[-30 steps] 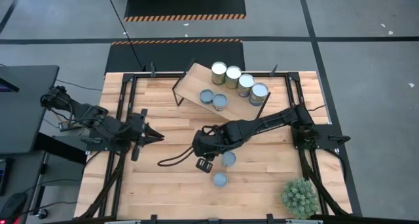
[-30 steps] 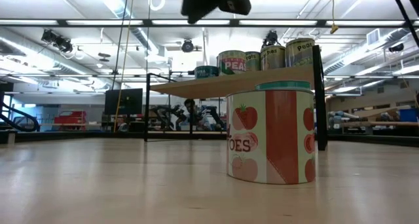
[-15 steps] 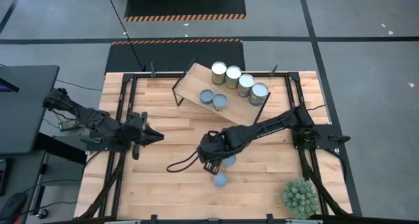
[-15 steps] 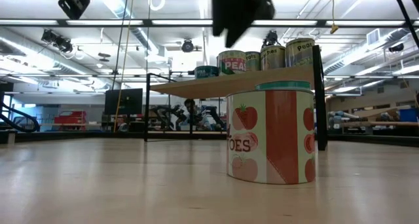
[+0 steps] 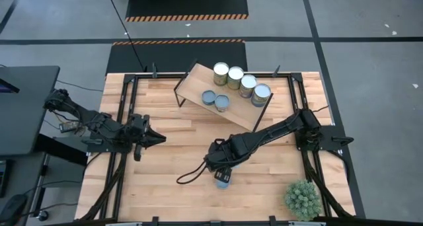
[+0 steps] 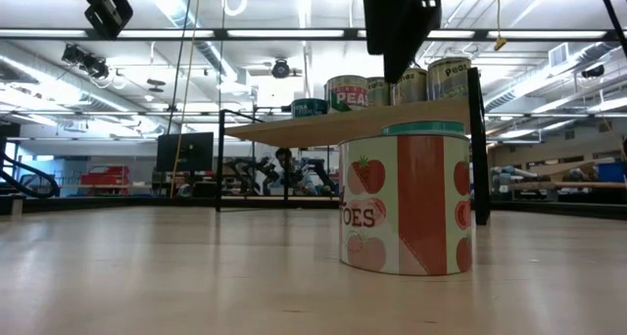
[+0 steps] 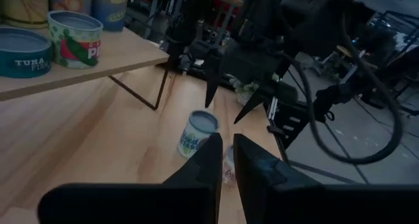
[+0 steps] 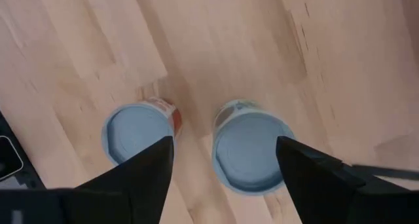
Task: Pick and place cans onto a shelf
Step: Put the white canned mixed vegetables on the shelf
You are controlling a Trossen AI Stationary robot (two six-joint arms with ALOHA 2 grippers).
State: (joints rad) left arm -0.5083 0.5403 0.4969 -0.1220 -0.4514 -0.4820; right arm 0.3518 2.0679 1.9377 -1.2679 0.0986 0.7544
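Two small cans with blue-grey tops stand on the table. One (image 8: 252, 150) shows below the gap of my open right gripper (image 8: 222, 175), the other (image 8: 134, 133) beside one finger. The fingers point down above them, and I see no touch. In the high view the gripper (image 5: 221, 168) covers one can, and the other (image 5: 223, 181) shows at its near side. The low view has the tomato can (image 6: 407, 203) upright on its base. The shelf (image 5: 195, 84) carries several cans (image 5: 235, 77). My left gripper (image 5: 155, 139) waits shut at the table's left.
A spiky green plant (image 5: 303, 198) stands at the table's near right corner. A dark cable (image 5: 192, 176) loops in the air left of my right gripper. The shelf's dark legs (image 6: 477, 149) rise behind the tomato can.
My right gripper has gone toward the table's near edge and a little to the right, coming down over the two cans on the table. It now covers one that showed in the high view before. Both cans have stayed in place.
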